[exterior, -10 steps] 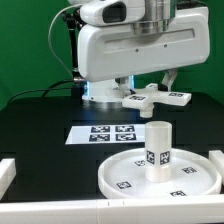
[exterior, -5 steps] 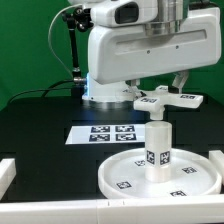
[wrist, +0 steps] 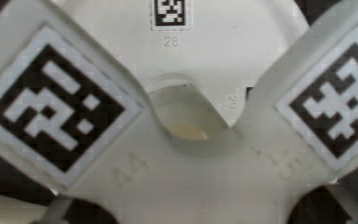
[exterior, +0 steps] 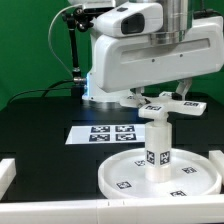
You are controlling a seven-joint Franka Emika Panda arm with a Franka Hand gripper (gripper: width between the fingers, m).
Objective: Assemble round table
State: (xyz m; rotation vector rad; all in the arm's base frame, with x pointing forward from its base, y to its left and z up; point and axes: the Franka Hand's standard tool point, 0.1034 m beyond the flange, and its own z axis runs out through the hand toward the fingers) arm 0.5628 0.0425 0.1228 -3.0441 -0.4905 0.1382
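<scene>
Exterior view: The arm's white housing fills the upper frame and is cut off at the top. The end effector (exterior: 160,97) is pinching the cross-shaped piece (exterior: 168,106). The piece hangs clear of the worktop (exterior: 40,125), though the housing hides the fingertips' contact. The piece sits directly over the leg (exterior: 157,147); whether it touches the leg's top is not discernible. The leg stands upright in the middle of the round disc (exterior: 125,172), whose near rim is just behind the front rail. The marker board (exterior: 110,132) lies flat behind the disc, partly hidden by the leg. The tags on the leg, disc and board are square black-and-white patterns, too small to tell apart.

Wrist view: The cross-shaped piece (wrist: 176,60) crowds the frame, its arms cut off at every edge. A stubby central hub (wrist: 183,112) is in soft focus. There are two large tags (wrist: 60,95) (wrist: 345,95) and a third (wrist: 171,10), which is half cropped. Faint raised marks near the hub are legible as numbers. The fingers are not made out.
</scene>
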